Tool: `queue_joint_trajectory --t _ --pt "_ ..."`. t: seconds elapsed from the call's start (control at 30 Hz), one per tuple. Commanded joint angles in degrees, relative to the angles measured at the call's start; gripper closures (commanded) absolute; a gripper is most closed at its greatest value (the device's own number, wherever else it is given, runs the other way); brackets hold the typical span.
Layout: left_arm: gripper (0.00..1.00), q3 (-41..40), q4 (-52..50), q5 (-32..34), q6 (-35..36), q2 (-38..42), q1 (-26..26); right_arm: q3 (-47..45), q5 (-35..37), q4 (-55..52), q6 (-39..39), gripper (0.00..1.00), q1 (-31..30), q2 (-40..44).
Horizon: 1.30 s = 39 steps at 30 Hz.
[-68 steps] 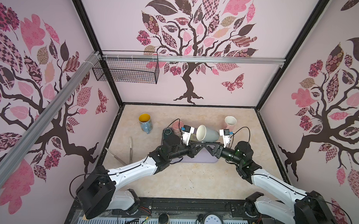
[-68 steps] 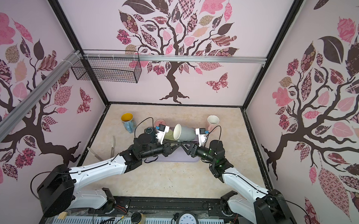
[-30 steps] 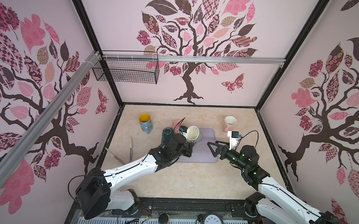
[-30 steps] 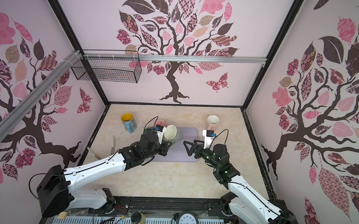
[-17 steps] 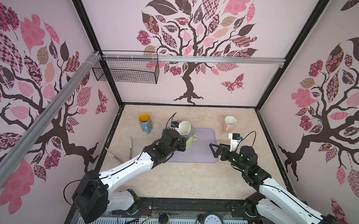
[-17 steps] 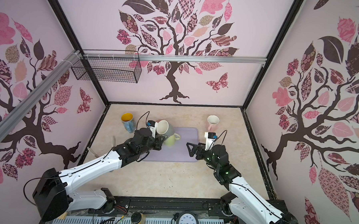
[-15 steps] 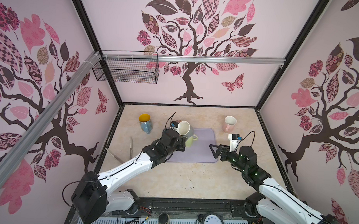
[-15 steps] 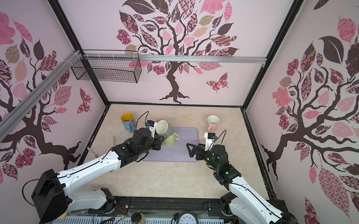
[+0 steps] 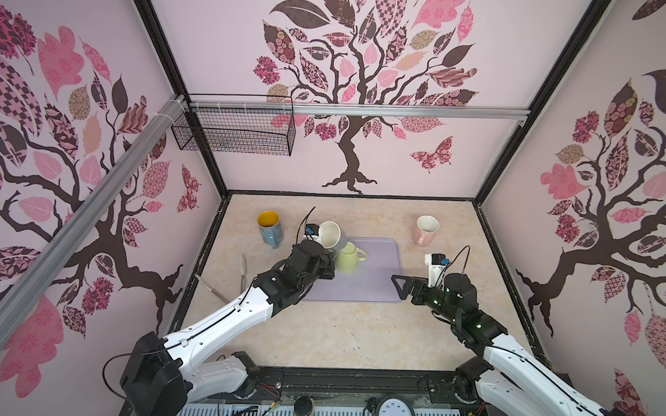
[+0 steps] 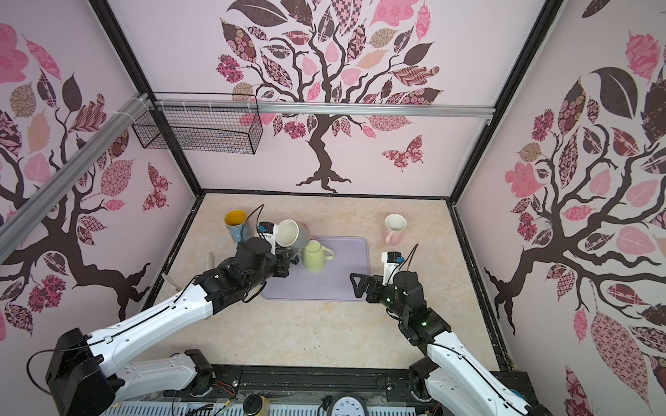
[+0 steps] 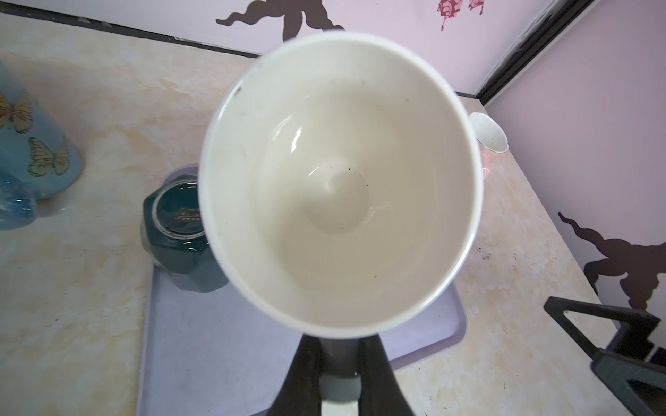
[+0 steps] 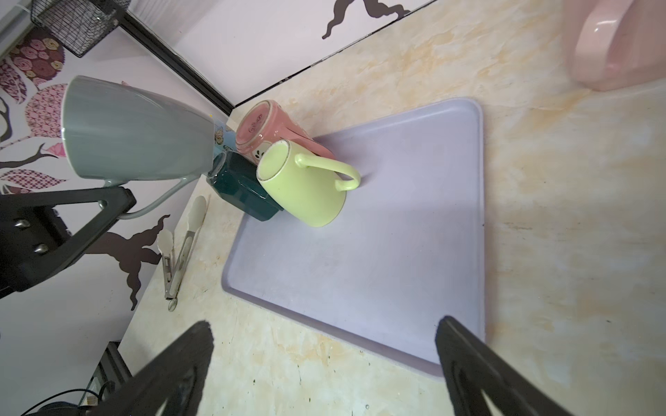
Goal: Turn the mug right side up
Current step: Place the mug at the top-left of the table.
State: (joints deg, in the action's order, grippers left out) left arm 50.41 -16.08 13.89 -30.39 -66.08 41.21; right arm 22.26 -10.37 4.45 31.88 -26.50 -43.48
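Grey mug (image 12: 133,133), mouth tilted upward, held aloft by its handle in the left gripper (image 11: 338,363) above the far-left corner of the purple tray (image 9: 370,288); right gripper (image 9: 399,284), jaws wide and empty, beside its near-right corner

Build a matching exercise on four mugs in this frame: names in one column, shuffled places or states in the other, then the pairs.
1. grey mug
2. light green mug
3. pale pink mug
4. blue mug

A. upright on the table, yellow inside
B. upside down on the lilac tray
C. lifted off the table, handle in the jaws of the left gripper
D. upright on the table, white inside

Pairs: 1-C, 2-B, 3-D, 4-A.
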Motion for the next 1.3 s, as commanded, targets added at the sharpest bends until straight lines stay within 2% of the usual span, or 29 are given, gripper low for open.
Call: queue_joint_trajectory --t 0.0,0.27,0.47,0.77,1.1,1.27 --pt "1.00 4.65 0.50 5.43 0.84 3.03 -0.47 -1.83 -1.63 -0.67 -0.15 0.01 0.29 1.03" --pt "1.00 6.07 -4.93 8.45 -0.56 4.49 -0.66 -2.85 -5.04 2.31 0.80 0.00 0.25 -0.35" --pt "1.00 7.94 -11.68 14.32 0.88 7.35 -1.91 -4.33 -7.47 6.44 2.77 0.00 0.27 -1.12" --pt "1.00 5.77 -14.08 13.54 0.82 13.22 -13.01 -1.95 -9.05 4.91 -0.03 0.00 0.27 -3.41" --pt "1.00 4.63 -12.47 9.01 1.35 11.72 -24.07 -2.00 -8.97 4.29 -0.25 0.00 0.24 -3.09" --pt "1.00 4.38 -9.65 6.03 1.13 7.71 -28.98 -2.44 -9.06 3.87 -0.26 0.00 0.27 -2.93"
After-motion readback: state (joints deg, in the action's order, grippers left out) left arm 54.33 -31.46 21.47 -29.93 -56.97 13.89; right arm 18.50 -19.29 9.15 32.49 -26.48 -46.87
